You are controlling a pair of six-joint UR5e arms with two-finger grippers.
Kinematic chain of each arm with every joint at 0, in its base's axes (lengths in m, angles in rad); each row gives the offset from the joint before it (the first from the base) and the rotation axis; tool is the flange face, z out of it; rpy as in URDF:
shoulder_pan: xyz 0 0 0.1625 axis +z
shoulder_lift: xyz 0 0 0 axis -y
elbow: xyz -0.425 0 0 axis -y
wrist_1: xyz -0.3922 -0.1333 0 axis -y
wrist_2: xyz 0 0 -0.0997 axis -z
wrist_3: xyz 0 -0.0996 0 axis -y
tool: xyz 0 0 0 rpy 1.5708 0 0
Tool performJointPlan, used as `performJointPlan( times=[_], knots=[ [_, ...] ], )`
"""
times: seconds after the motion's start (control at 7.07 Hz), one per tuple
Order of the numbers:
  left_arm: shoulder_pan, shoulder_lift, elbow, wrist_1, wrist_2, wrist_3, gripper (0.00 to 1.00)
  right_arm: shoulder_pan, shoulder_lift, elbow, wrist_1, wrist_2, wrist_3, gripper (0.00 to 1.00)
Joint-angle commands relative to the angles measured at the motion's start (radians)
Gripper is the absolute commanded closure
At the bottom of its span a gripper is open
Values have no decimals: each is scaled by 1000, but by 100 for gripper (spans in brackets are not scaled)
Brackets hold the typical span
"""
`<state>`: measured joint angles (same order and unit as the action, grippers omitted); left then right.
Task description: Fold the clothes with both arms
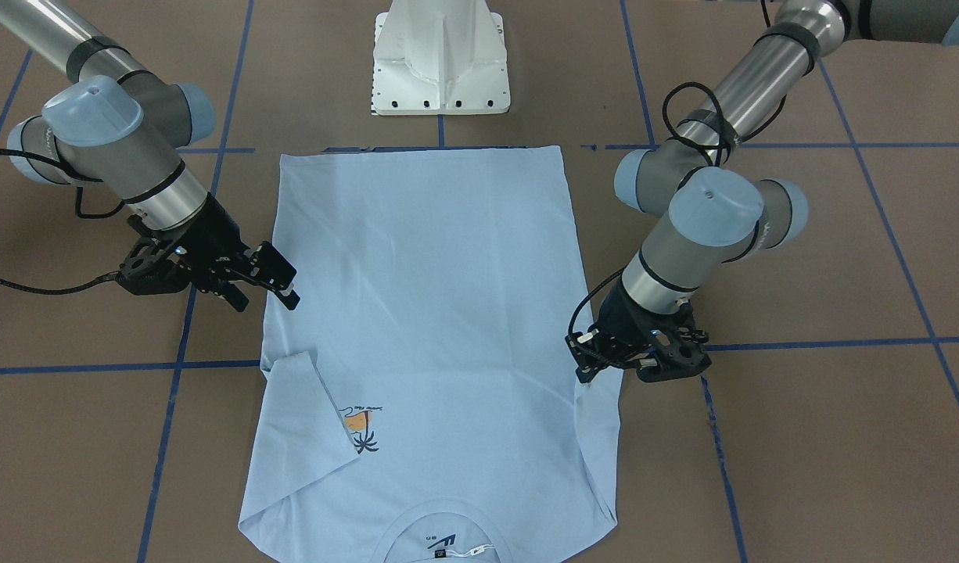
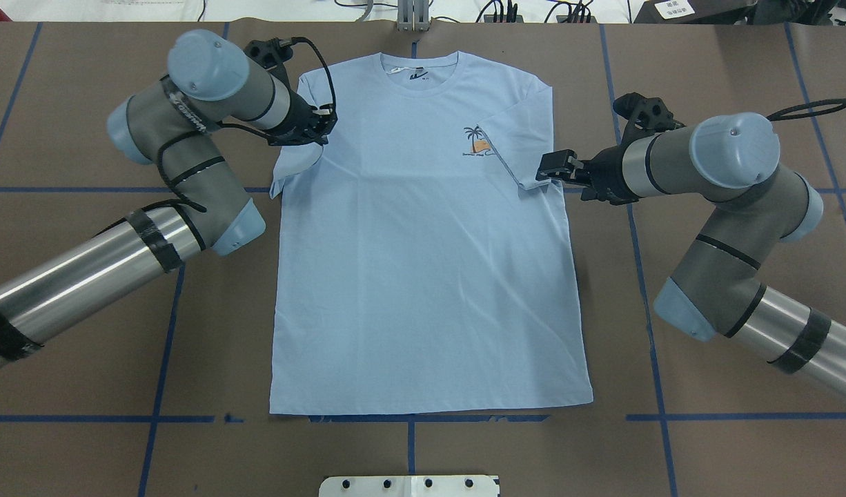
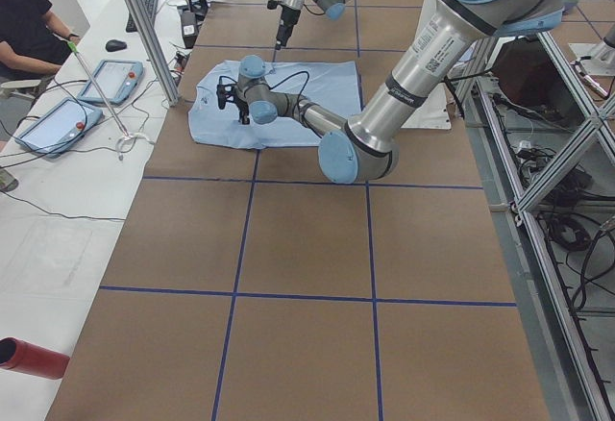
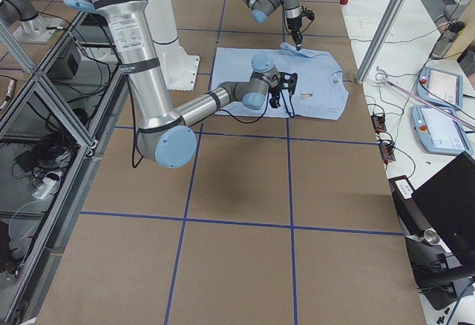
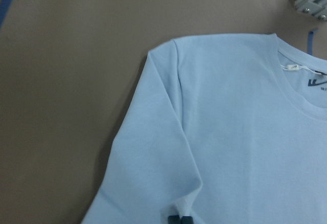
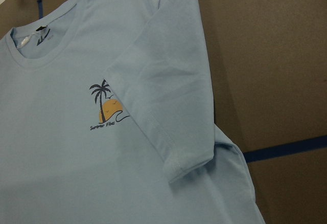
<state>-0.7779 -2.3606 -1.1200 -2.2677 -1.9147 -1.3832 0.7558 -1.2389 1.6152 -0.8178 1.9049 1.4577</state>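
The light blue T-shirt (image 2: 423, 262) lies spread flat, chest up, on the brown table (image 2: 706, 428), straight out from the white pedestal (image 1: 440, 62). Its bottom hem is the edge nearest the pedestal, lying along a blue tape line (image 2: 740, 416). Its round collar (image 2: 417, 69) with the dark label is the end farthest from the pedestal.

On the robot's right of the pedestal, the right sleeve (image 6: 168, 106) lies folded inward over the chest. Its hem touches the orange-and-navy palm print (image 2: 478, 141). The right pincer (image 1: 267, 301) hovers at the shirt's side edge, just on the pedestal side of that folded sleeve. Its jaws stand apart with nothing between them, and its wrist camera looks down on the sleeve and the print.

On the robot's left of the pedestal, the left pincer (image 2: 323, 128) is down at the left sleeve (image 5: 153, 147), toward the end of the shirt far from the pedestal. In its wrist view the two dark fingertips (image 5: 174, 219) sit close together at the bottom edge. The sleeve cloth ridges up and runs in to them, so the jaws look narrowed onto the fabric. In the side view from the robot's right, a corner of cloth stands raised off the table just under this pincer.

The body of the shirt between the two pincers is smooth, with only faint creases.
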Motion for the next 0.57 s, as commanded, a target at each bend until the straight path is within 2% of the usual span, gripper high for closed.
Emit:
performJointPlan(
  times=[0.0, 0.28, 0.42],
  knots=[
    [19, -64, 106, -49, 54, -7, 100, 0, 4, -17, 2, 0, -6, 0],
    [20, -97, 106, -50, 54, -61, 99, 2, 3, -15, 2, 0, -7, 0],
    [34, -95, 100, -50, 54, -66, 48, 2, -1, -14, 2, 0, -3, 0]
  ],
)
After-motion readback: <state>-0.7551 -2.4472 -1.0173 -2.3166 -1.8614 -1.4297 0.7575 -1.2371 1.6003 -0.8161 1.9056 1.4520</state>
